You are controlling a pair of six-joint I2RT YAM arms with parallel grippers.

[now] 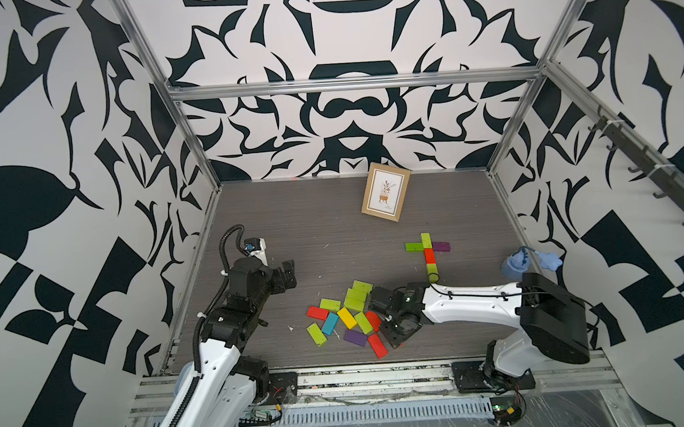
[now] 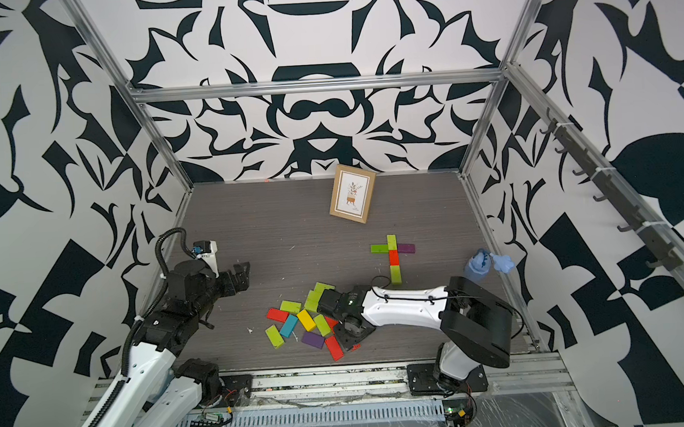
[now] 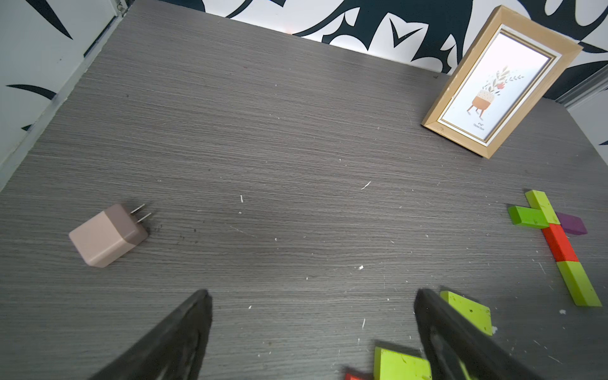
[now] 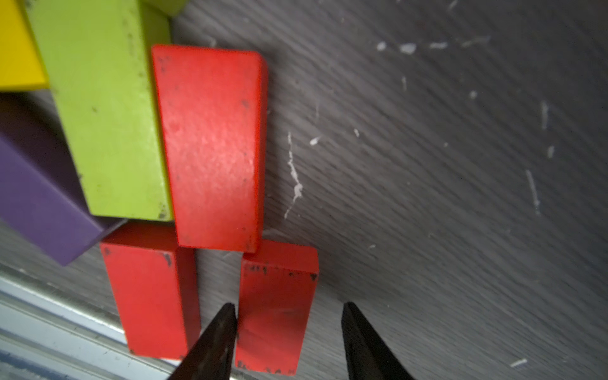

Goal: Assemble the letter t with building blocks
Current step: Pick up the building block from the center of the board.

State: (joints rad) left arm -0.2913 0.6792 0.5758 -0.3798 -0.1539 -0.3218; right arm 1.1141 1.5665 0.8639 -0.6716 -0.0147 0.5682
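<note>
One risk: right gripper (image 4: pixel 288 307), parted astride a red block (image 4: pixel 279 283) at the pile's (image 1: pixel 346 318) four o'clock, could close off-centre, jostling the neighbouring block (image 4: pixel 148 289); left gripper (image 3: pixel 312 292) gapes empty.

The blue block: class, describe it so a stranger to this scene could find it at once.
On the grey table, look to the loose pile of blocks near the robot's edge. On its left side, the blue block lies beside the yellow block; it is the only blue one.
</note>
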